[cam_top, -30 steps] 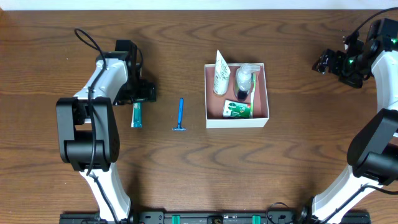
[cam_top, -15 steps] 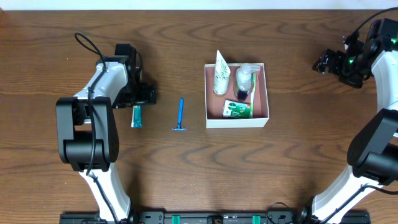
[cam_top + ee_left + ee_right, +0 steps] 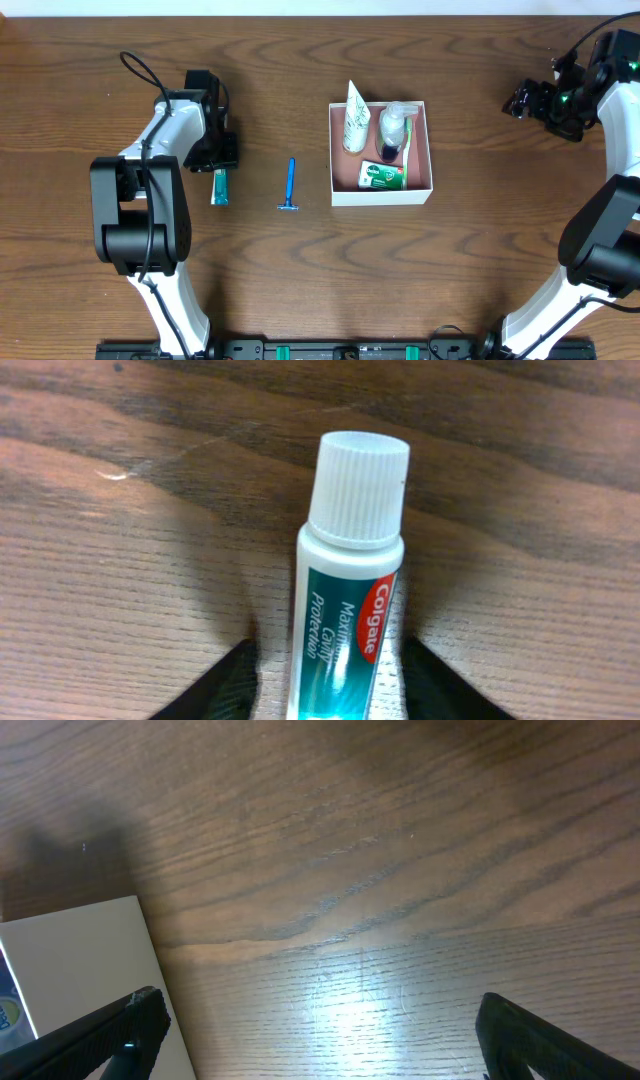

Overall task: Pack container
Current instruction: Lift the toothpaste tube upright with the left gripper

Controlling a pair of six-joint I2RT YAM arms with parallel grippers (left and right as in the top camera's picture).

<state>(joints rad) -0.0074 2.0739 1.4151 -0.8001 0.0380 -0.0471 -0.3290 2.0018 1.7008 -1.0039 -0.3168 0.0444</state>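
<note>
1. Left gripper point(image 3: 330, 682): lowered over the Colgate toothpaste tube point(image 3: 345, 620). Dark fingertips point(image 3: 232, 685) flank the tube body on both sides. The jaws are narrowed. A thin strip of wood shows between one finger and the tube, and the other finger sits at the tube's edge. Cannot tell whether the tube is actually pinched.
2. Tube: lies flat on the wooden table point(image 3: 450, 280). Its white ribbed cap points away from the fingers in the left wrist view.
3. Blue razor point(image 3: 290, 184): just beyond the tube, lying flat between the tube and the box and apart from both.
4. Container point(image 3: 380, 196): square white-walled box with a pink interior, near table centre and well apart from the left gripper.
   - A white tube point(image 3: 354, 120) leans over its far-left corner.
   - A clear bottle point(image 3: 392, 125) lies inside.
   - A green packet point(image 3: 382, 177) sits against the near wall.
   - A thin pale green item lies along the right side, too small to identify.
5. Right gripper point(image 3: 320, 1035): fingers spread wide, nothing between them and only bare wood beneath. It is at the far right edge of the table, well apart from the container.
</note>
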